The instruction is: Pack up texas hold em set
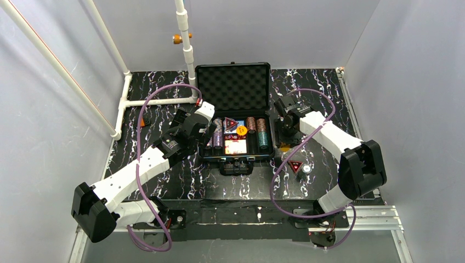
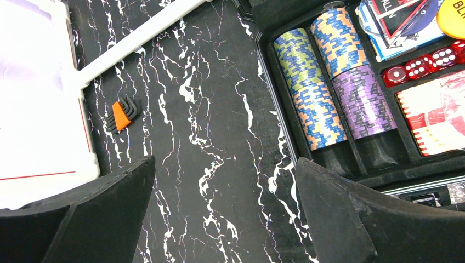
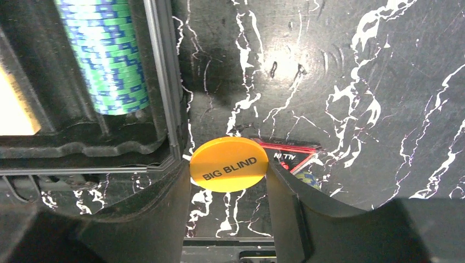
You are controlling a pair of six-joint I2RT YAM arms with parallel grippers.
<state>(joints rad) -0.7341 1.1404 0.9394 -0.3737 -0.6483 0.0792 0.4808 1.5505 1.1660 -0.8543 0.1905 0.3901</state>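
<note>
The black case [image 1: 233, 87] lies open mid-table, its egg-crate foam lid upright behind the tray. The tray holds chip rows [image 1: 217, 137], card decks [image 1: 234, 146] and an orange disc [image 1: 241, 130]. My right gripper [image 1: 285, 142] hovers just right of the case, shut on an orange "BIG BLIND" disc [image 3: 228, 159] held by its edges between the jaws [image 3: 227, 171]. My left gripper [image 1: 192, 134] is open and empty over the table left of the case; in its wrist view [image 2: 225, 181] the chip rows [image 2: 321, 82] and red dice [image 2: 419, 67] show.
A black-and-red triangular "NITTY" plaque [image 1: 295, 166] and a clear disc [image 1: 306, 169] lie on the table right of the case's front. An orange hex-key set [image 2: 122, 114] lies at far left near the white pipe frame [image 1: 159, 101]. The case handle [image 1: 237, 166] juts forward.
</note>
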